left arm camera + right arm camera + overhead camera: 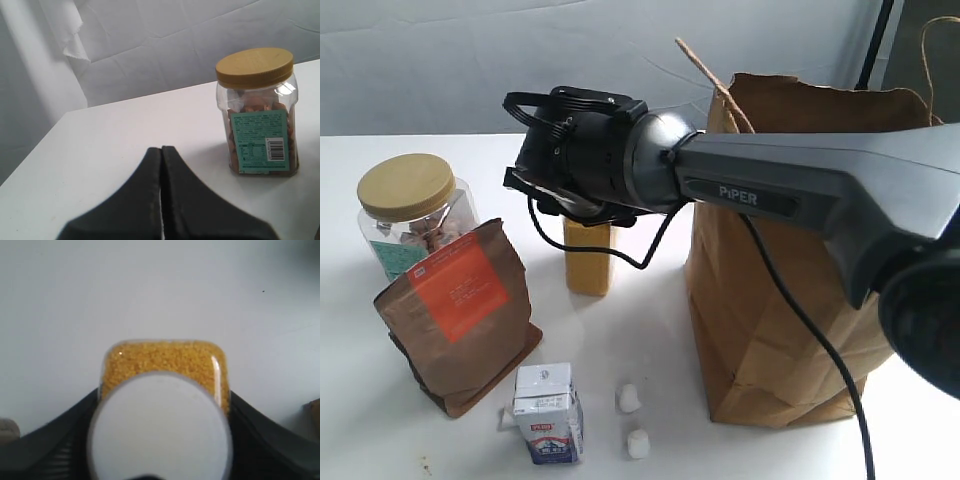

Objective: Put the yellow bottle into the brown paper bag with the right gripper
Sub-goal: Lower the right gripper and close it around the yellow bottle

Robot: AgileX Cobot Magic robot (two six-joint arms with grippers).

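The yellow bottle stands upright on the white table, just left of the brown paper bag, which stands open-topped at the right. My right gripper has come down over the bottle from above, and its wrist hides the cap in the exterior view. In the right wrist view the white cap and yellow shoulders of the bottle fill the space between the two black fingers, which press against both its sides. My left gripper is shut and empty, above the table near the gold-lidded jar.
A clear jar with a gold lid stands at the left. In front of it is a brown pouch with an orange label. Near the front edge are a small milk carton and two small white lumps.
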